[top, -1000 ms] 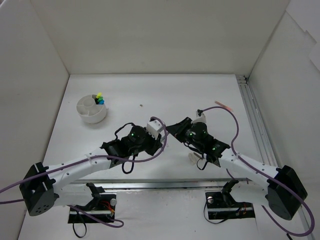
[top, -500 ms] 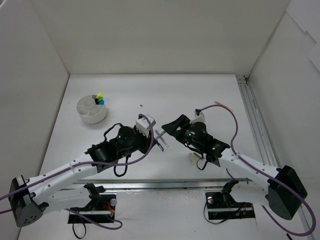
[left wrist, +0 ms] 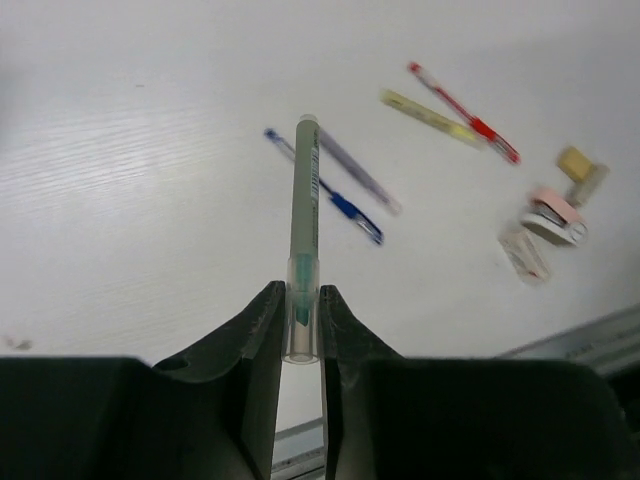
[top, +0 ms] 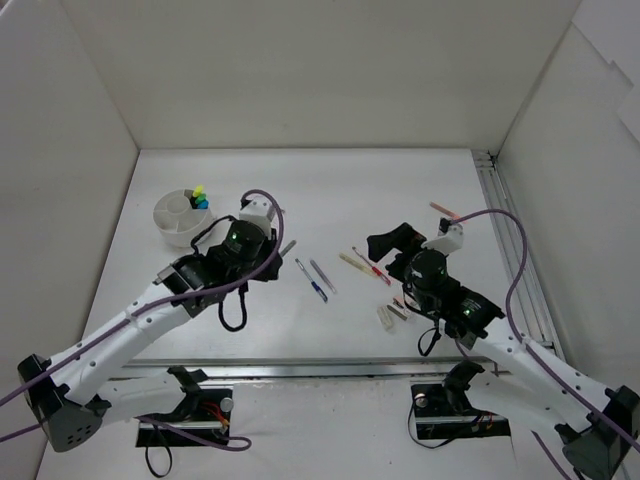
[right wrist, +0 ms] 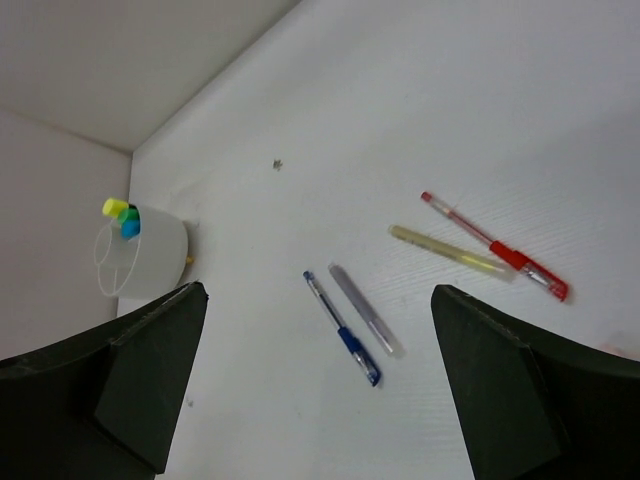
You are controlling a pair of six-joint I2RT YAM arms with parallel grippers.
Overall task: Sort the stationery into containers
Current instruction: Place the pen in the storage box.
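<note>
Left jaws (left wrist: 301, 300) clamped on a grey pen (left wrist: 304, 190) that sticks straight out ahead: carry step. Next, probably swing to the tub (right wrist: 150, 255) and drop it in a free compartment. Right jaws (top: 390, 242) wide apart and empty, blue pen (right wrist: 343, 330) just ahead. Left wrist view misses the tub. Right wrist view has it far ahead-left but misses the erasers (left wrist: 548, 215).

No legible text, brand or number, none readable on the pen (left wrist: 303, 200)
</note>
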